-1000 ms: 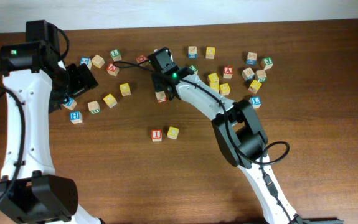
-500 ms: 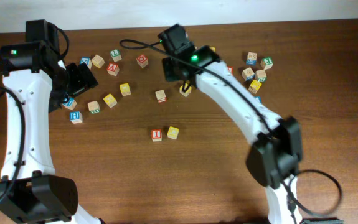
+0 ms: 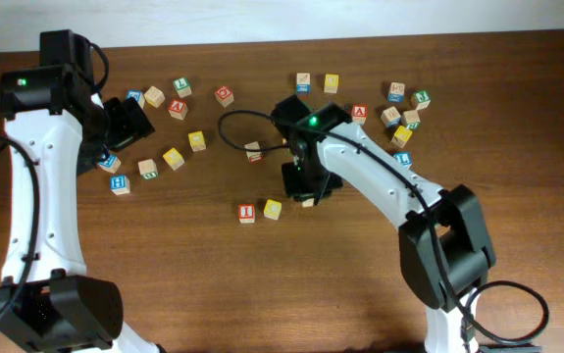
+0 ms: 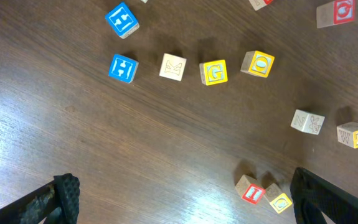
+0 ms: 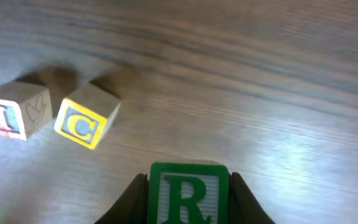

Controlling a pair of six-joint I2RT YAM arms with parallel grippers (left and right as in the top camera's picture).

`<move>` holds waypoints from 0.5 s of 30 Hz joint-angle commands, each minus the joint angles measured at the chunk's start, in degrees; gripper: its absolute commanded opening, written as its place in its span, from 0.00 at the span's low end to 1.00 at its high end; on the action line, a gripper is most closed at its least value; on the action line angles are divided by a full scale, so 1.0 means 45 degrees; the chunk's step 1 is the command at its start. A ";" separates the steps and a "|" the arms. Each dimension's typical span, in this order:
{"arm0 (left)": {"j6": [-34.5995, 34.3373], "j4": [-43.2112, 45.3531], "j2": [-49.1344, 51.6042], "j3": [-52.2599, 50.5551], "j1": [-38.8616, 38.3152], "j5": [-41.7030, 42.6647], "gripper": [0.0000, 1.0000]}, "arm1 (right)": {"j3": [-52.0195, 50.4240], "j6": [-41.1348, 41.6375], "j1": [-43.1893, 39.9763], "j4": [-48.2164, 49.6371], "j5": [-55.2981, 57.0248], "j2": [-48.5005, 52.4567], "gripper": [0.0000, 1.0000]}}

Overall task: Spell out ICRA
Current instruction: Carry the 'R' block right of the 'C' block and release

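The green R cube (image 5: 188, 193) is clamped between my right gripper's (image 5: 188, 202) fingers, its letter facing the camera, just above the table. To its left lie the yellow C cube (image 5: 85, 122) and the red I cube (image 5: 7, 112), side by side. From overhead the I cube (image 3: 247, 213) and C cube (image 3: 273, 208) sit mid-table, with my right gripper (image 3: 306, 191) just right of them. A red A cube (image 3: 360, 112) lies at the back right, another (image 3: 177, 108) at the back left. My left gripper (image 3: 125, 123) hovers open at the left; its wrist view shows the I cube (image 4: 251, 189) and C cube (image 4: 280, 200).
Loose cubes are scattered along the back: a cluster at the right (image 3: 399, 123), yellow cubes (image 3: 174, 157) and a blue one (image 3: 118, 183) at the left, two cubes (image 3: 253, 151) mid-back. The right arm's cable (image 3: 232, 127) loops over the table.
My right gripper came from the back of the table forward, carrying the R cube, and now sits low just right of the C cube. The left arm has not moved.
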 commanded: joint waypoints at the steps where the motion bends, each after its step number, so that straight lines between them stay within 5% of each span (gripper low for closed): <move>1: -0.0160 0.0005 0.0019 -0.0005 -0.0010 0.0044 0.99 | -0.1132 0.1083 0.0107 0.0801 -0.0797 0.0024 0.21; 8: -0.0160 -0.0044 0.0019 -0.0005 -0.0010 0.0044 0.99 | -0.2535 0.1525 0.0801 0.3517 -0.0733 0.0024 0.22; 15: -0.0160 -0.0175 0.0019 -0.0005 -0.0010 0.0039 0.99 | -0.2535 0.1569 0.0801 0.3939 0.0690 0.0024 0.27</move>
